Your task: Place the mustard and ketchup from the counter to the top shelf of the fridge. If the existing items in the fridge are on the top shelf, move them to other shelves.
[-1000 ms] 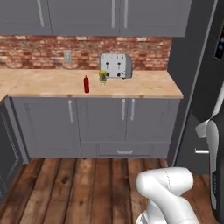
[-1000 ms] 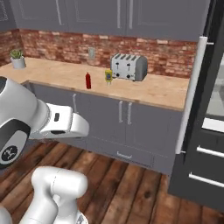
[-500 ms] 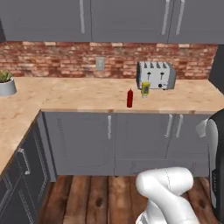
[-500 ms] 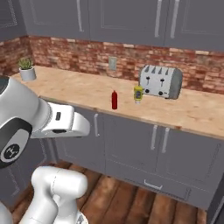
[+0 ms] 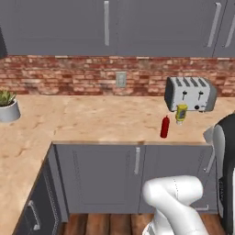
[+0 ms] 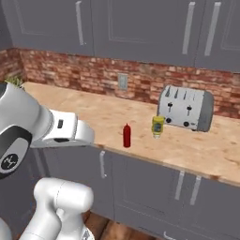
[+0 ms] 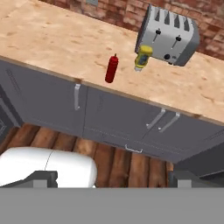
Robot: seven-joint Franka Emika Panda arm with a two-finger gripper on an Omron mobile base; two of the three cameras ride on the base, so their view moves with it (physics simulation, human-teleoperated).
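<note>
We're lining up on the counter (image 5: 92, 119) for the first bottle pick; nothing is being held.

The ketchup (image 5: 165, 127) is standing upright near the counter's front edge, the mustard (image 5: 181, 113) just behind and beside it, right in front of the toaster (image 5: 190, 93). We're keeping the gripper (image 7: 111, 178) spread wide and well short of both bottles. We're judging the next move as a reach over the counter edge, jaws straddling one bottle without tipping its neighbour.
</note>
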